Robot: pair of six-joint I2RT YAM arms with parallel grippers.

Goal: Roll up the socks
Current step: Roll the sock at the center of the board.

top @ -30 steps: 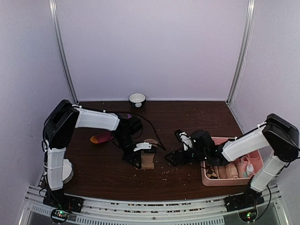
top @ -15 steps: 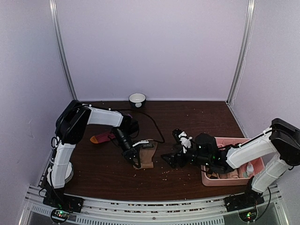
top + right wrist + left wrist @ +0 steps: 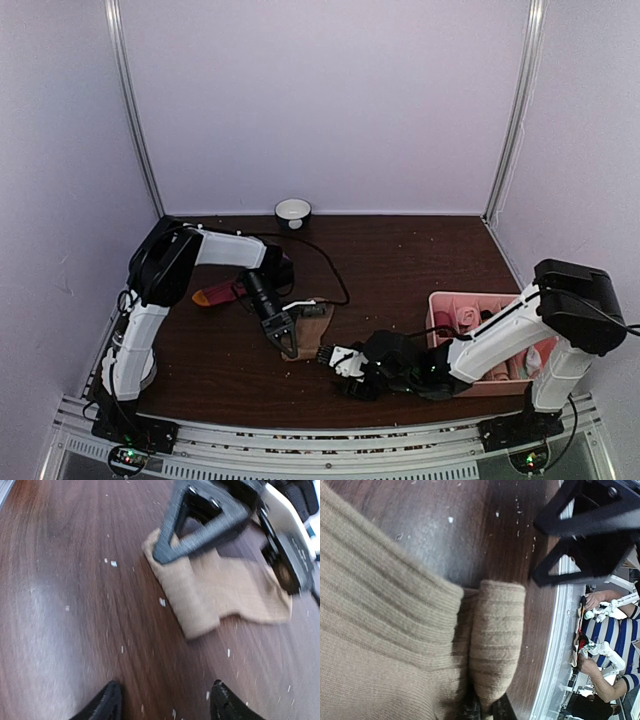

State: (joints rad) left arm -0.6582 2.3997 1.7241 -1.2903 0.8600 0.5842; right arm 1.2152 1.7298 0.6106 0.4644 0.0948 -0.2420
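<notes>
The tan sock lies on the dark wood table with its near edge folded over. My left gripper is shut on that fold; in the left wrist view the pinched roll of tan sock rises from between the left gripper's black jaws. My right gripper hovers low just in front of the sock, open, with only bare wood between its fingertips. The tan sock lies a short way ahead of the right gripper. The dark red sock rests behind the left arm.
A pink divided tray holding small rolled socks stands at the right, beside my right arm. A white bowl sits at the back wall. Pale crumbs dot the wood. The metal rail runs along the near edge.
My right gripper swung from mid-table down toward the front edge, ending just in front of the tan sock, its jaws narrower. The left gripper kept its hold and barely moved.
</notes>
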